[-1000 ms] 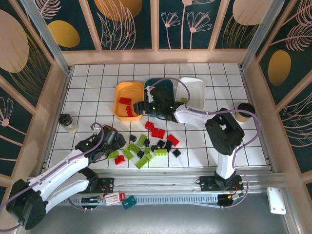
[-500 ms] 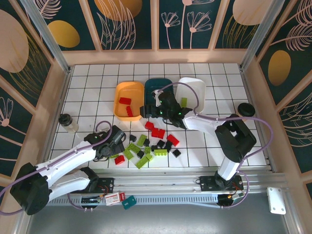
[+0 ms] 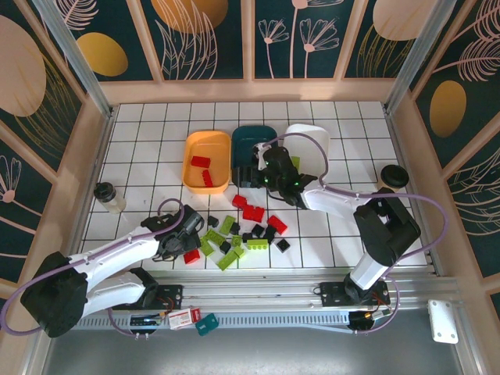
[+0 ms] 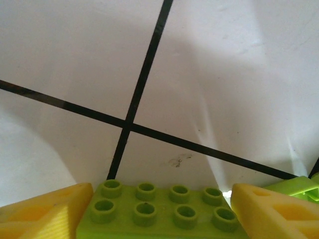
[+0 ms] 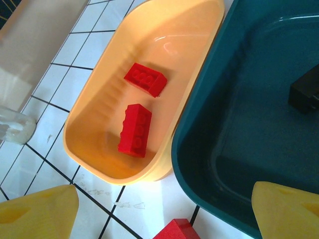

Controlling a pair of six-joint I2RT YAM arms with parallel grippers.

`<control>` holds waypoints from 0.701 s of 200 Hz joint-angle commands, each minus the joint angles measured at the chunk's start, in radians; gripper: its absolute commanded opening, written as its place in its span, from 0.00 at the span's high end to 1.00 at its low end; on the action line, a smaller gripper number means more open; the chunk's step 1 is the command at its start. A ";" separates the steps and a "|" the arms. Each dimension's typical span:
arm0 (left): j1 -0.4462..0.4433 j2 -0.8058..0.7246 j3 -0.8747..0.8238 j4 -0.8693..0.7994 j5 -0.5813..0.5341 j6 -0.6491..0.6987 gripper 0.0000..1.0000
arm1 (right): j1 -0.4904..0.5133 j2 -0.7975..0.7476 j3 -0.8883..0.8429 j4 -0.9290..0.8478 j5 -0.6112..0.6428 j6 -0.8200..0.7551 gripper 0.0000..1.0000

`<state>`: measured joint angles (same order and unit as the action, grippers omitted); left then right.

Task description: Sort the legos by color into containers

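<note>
Lime-green plastic, a flat two-by-four lego brick (image 4: 159,213) lies studs-up on the white tiled worktop (image 3: 344,117), right between the yellow fingers (image 4: 45,214) of the left pincer (image 4: 160,191). One finger stands hard against each short end of the brick. The left wrist view does not settle whether they press on it or only bracket it. In the top view this pincer (image 3: 192,237) sits low at the left edge of the loose pile of red, lime and black legos (image 3: 246,226).

Across the worktop, the right pincer (image 5: 163,210) hangs with its jaws spread wide and nothing between them, released. Its yellow fingertips (image 5: 40,211) straddle the seam where the shallow orange plastic tub (image 5: 164,30) meets the dark teal plastic tub (image 5: 259,129). Two red bricks (image 5: 135,130) rest on the orange tub's floor, apart from each other. A black brick (image 5: 305,92) lies in the teal tub at the frame's right edge. Another red brick (image 5: 174,231) shows on the worktop just below the tubs. From above, the white plastic tub (image 3: 312,141) stands beside the teal one.
</note>
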<state>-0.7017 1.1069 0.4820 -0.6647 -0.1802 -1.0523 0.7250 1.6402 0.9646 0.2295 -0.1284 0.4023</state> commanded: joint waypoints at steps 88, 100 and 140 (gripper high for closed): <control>-0.006 0.048 0.232 0.070 -0.105 0.102 0.49 | -0.060 -0.181 -0.129 0.031 0.063 0.036 0.10; -0.007 0.070 0.280 0.110 -0.111 0.136 0.49 | -0.076 -0.231 -0.167 0.025 0.086 0.041 0.10; -0.013 0.301 0.513 0.319 -0.024 0.233 0.49 | -0.151 -0.442 -0.296 -0.034 0.196 0.059 0.10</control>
<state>-0.7033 1.2854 0.8680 -0.5114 -0.2474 -0.9070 0.6132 1.3186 0.7284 0.2268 -0.0349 0.4362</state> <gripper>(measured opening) 0.611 0.903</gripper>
